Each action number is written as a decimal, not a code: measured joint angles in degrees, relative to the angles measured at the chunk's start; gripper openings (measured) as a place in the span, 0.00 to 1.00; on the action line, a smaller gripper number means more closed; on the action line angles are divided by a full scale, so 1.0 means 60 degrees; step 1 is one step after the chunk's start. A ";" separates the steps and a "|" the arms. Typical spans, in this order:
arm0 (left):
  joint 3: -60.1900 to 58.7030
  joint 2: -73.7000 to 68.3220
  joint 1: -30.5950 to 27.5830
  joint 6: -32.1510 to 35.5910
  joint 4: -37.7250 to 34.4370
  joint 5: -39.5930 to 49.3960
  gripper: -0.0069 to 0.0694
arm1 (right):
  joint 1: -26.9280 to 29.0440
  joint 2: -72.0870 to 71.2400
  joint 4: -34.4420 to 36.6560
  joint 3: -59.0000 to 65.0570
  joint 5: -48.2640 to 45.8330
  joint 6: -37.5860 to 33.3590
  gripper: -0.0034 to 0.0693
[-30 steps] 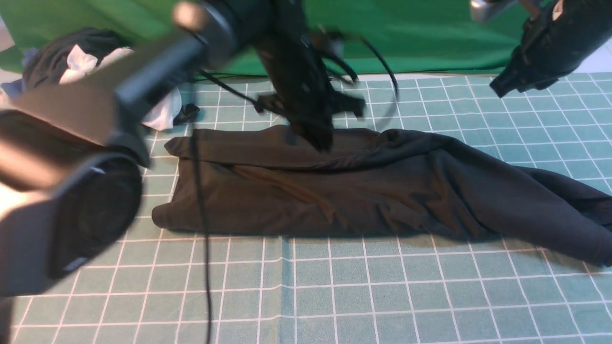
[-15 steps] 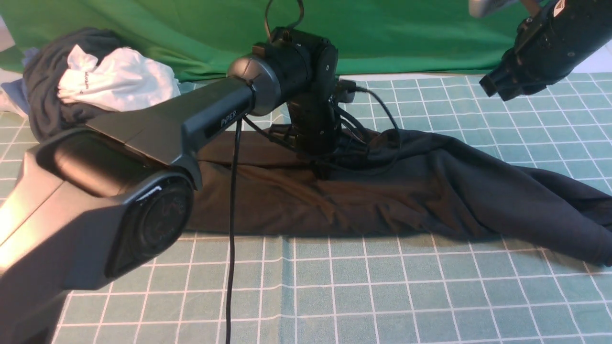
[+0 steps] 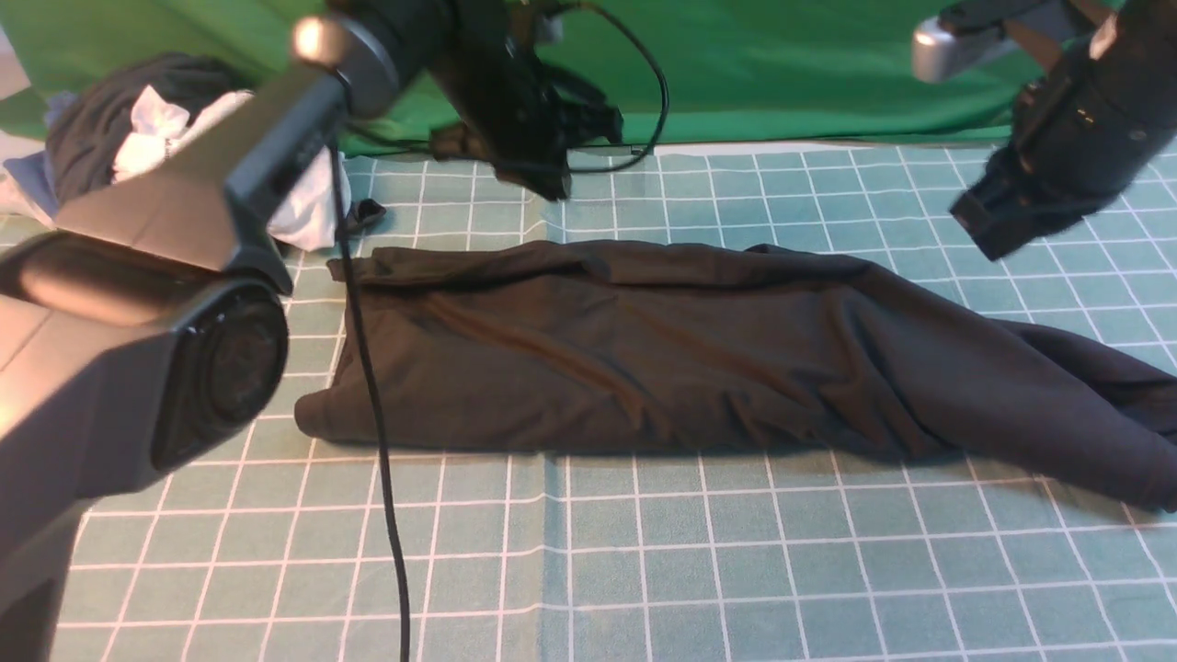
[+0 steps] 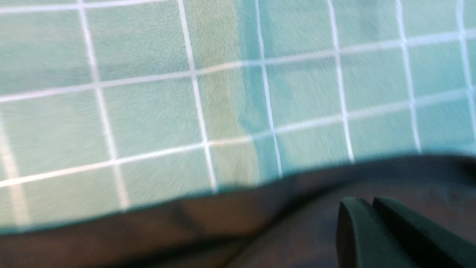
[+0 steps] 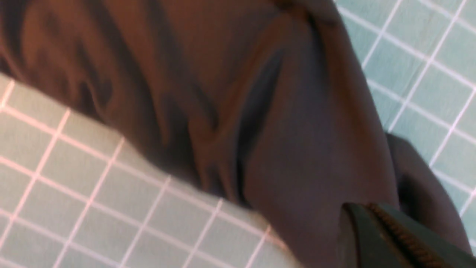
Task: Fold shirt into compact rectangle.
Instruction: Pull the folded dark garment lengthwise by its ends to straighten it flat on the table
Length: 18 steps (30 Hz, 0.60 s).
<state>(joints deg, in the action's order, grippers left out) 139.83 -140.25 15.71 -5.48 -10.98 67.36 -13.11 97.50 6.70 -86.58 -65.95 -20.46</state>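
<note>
The left arm [image 3: 230, 184] comes in from 8 o'clock in the front view and stretches long and low across to 12 o'clock, where its wrist bends downward. The left fingers [image 3: 550, 187] hang in the air beyond the far edge of the shirt [image 3: 662, 359], clear of the cloth. In the left wrist view they are pressed together with nothing between them, seen against dark fabric and the shirt's edge, though that view is blurred. A black cable [image 3: 368, 395] drops from this arm and crosses in front of the shirt's 9 o'clock end.

The right arm [image 3: 1094, 119] enters at 2 o'clock and slants down toward the middle. The right fingers [image 3: 991, 232] are raised above the counter [image 3: 644, 570], beyond the shirt's right part and apart from it. The right wrist view shows the 2 ridged fingers [image 5: 357, 238] closed on each other and empty, with rumpled shirt below.

The shirt lies across the counter's middle as 1 long, wrinkled band, folded lengthwise. Its squared end sits at 9 o'clock, and its narrower end trails to 4 o'clock, reaching the frame's edge. The counter is covered in teal cloth with a white grid.

At 10 o'clock, a heap of dark and white clothes [image 3: 138, 129] rests against a green backdrop [image 3: 782, 64].
</note>
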 joint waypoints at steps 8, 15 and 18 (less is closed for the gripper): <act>-0.0700 0.1784 0.0191 0.0769 -0.0543 0.0327 0.10 | 0.1348 -0.0274 -0.0064 0.1996 0.0423 0.0181 0.15; -0.5081 0.3919 0.0348 0.0913 -0.0013 0.0383 0.10 | 0.2942 -0.0125 -0.0047 0.3178 0.2173 0.0776 0.55; -0.6466 0.4060 0.0330 0.0913 0.0321 0.0307 0.10 | 0.3239 0.0209 0.0134 0.3180 0.2693 0.1030 0.66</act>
<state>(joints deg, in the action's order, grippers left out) 101.04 -115.89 17.69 0.00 -9.05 69.20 6.33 98.75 7.50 -67.50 -49.79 -14.28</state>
